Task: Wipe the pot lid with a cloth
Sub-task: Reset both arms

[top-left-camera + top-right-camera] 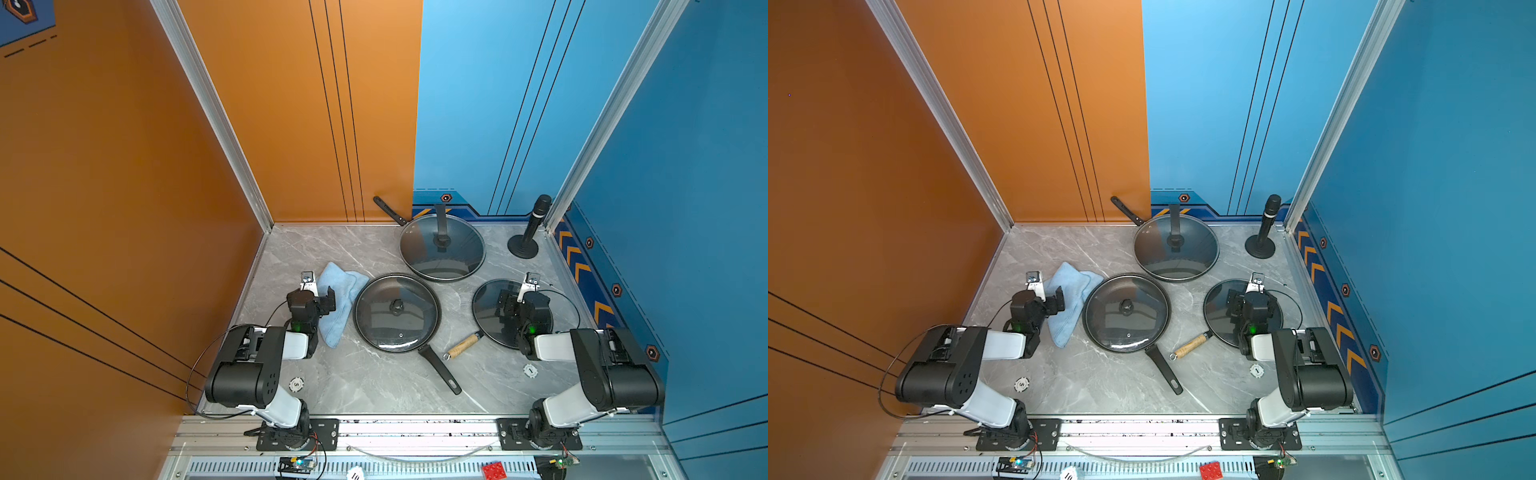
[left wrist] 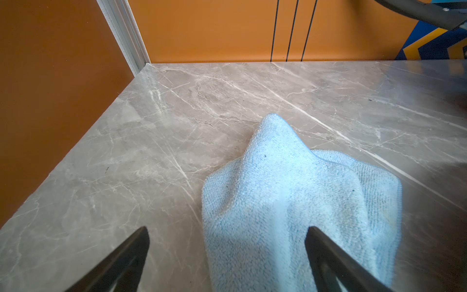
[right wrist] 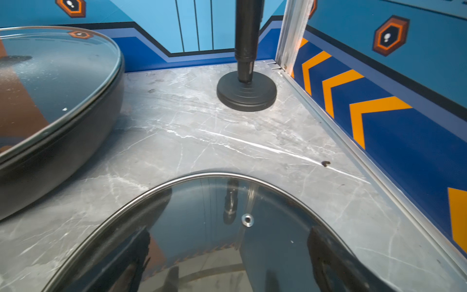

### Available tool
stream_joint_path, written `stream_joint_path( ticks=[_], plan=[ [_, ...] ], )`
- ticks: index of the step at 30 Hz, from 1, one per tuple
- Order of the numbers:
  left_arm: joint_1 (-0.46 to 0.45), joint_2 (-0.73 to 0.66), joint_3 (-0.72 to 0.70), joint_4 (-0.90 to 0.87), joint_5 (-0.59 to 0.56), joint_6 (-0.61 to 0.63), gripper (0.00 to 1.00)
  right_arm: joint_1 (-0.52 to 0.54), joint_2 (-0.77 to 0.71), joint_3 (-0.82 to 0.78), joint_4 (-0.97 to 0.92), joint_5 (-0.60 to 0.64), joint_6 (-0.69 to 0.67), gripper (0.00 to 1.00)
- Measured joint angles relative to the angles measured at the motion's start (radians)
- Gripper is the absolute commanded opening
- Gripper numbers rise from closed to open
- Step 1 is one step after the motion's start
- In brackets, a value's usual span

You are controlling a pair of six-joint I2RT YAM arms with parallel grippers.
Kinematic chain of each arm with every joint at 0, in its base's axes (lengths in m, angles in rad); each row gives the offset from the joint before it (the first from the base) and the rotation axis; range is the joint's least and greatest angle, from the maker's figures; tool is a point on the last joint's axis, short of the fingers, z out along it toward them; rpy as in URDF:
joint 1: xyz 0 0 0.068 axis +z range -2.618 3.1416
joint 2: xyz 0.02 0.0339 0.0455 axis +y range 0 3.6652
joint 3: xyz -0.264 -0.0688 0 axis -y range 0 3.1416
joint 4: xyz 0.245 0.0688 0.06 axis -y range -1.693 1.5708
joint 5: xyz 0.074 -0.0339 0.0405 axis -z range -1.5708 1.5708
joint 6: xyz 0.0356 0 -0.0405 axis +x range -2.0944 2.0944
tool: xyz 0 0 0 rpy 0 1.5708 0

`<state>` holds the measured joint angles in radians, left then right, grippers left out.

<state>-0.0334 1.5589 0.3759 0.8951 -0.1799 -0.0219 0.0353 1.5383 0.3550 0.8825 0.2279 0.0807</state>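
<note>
Cloth [image 2: 290,197] is lying bunched at the left, beside the middle pan [image 1: 439,369]; soft and light, it is inviting a pinch on its raised fold, under my spread left gripper [image 2: 227,228]. My right gripper [image 1: 517,303], also spread, is hanging over the slippery glass pot lid [image 1: 488,309].

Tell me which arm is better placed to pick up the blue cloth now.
Left. The open left gripper hovers over the cloth; the right gripper is above a glass lid, beyond the lidded pan.
</note>
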Motion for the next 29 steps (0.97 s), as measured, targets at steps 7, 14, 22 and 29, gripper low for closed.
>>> stream_joint_path(
  ticks=[7, 14, 22, 29],
  plan=[
    [0.000, 0.000, 0.000, 0.000, 0.000, 0.000, 0.98, 0.010, 0.000, 0.002, 0.000, 0.000, -0.003, 1.00],
    [0.000, 0.000, 0.000, 0.000, 0.000, 0.000, 0.98, 0.010, 0.000, 0.002, 0.000, 0.000, -0.003, 1.00],
    [0.000, 0.000, 0.000, 0.000, 0.000, 0.000, 0.98, 0.000, 0.000, 0.002, 0.000, -0.019, -0.003, 1.00],
    [0.000, 0.000, 0.000, 0.000, 0.000, 0.000, 0.98, -0.002, 0.000, 0.003, 0.000, -0.023, -0.003, 1.00]
  ],
)
